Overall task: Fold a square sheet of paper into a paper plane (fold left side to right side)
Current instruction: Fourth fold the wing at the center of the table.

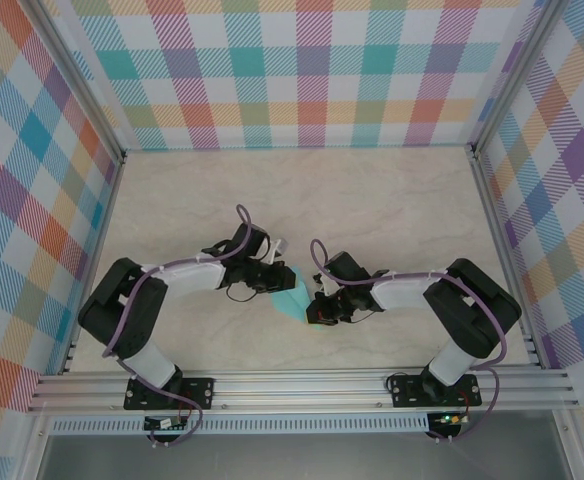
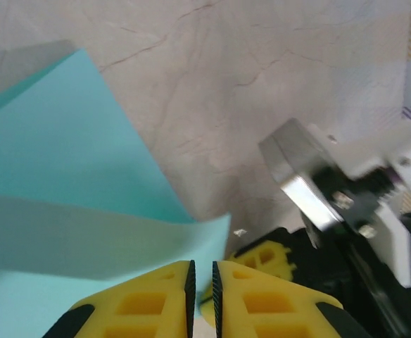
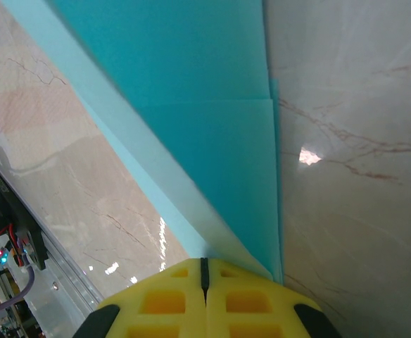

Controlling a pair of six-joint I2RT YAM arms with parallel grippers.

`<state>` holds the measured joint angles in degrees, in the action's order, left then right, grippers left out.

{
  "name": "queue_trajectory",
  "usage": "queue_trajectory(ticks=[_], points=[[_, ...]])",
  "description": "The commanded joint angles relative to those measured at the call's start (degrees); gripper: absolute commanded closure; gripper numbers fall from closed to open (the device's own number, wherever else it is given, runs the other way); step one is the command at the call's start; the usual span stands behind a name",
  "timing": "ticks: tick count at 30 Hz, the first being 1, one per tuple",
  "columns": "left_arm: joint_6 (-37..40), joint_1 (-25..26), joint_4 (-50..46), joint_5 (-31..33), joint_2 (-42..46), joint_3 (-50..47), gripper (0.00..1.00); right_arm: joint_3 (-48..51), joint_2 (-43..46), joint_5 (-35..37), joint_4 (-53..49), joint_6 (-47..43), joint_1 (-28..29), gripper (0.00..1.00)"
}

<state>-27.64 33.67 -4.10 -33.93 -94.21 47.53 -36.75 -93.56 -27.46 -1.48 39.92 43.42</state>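
Observation:
The light-turquoise sheet of paper (image 1: 292, 298) lies folded into a narrow wedge on the table between my two grippers. My left gripper (image 1: 275, 282) is at its upper left edge. In the left wrist view the yellow jaws (image 2: 202, 264) stand a narrow slit apart, and a raised flap of the paper (image 2: 65, 141) runs up to the tips. I see nothing clamped in the slit. My right gripper (image 1: 317, 308) is at the paper's lower right end. Its jaws (image 3: 205, 260) are shut, and the paper (image 3: 205, 105) with its raised fold converges at their tips.
The marbled beige table (image 1: 372, 200) has plaid walls on three sides and an aluminium rail along the near edge (image 1: 302, 385). One yellow finger of the right gripper (image 2: 265, 257) sits just beyond my left fingertips, so the two grippers are very close together.

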Motion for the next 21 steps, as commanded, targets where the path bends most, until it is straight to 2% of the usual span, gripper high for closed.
queue_trajectory(ticks=[1,14,21], points=[[1.89,0.34,0.41,2.61,-2.92,2.5,0.84,1.97,-2.34,4.53,-10.31,-0.54,-0.31,0.98],[3.33,-2.03,-2.34,10.16,-9.8,3.2,0.86,2.51,0.08,5.01,-12.8,-1.75,-0.61,0.97],[2.74,-2.38,-1.07,10.35,-10.1,0.91,0.87,0.08,6.86,4.43,-16.78,-2.36,-0.88,0.97]])
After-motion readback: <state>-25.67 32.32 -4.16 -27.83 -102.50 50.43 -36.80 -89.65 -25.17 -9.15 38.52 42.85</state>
